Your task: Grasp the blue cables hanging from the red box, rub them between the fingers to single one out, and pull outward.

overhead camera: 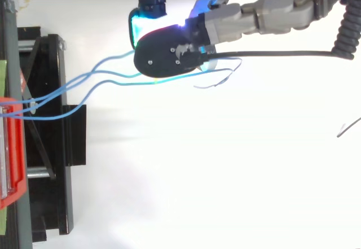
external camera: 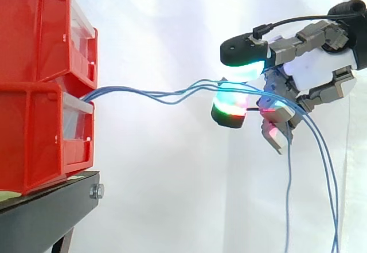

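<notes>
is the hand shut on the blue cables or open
Shut on them: in the side view the hand has its fingers curled, pinching the blue cables between them.

Black stand; two stacked red bins atop

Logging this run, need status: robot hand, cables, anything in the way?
Robot hand shut on blue cables, pinched between glowing pads. Several strands run together from lower red bin to the pinch, ends hanging beyond. No obstruction seen.
</notes>
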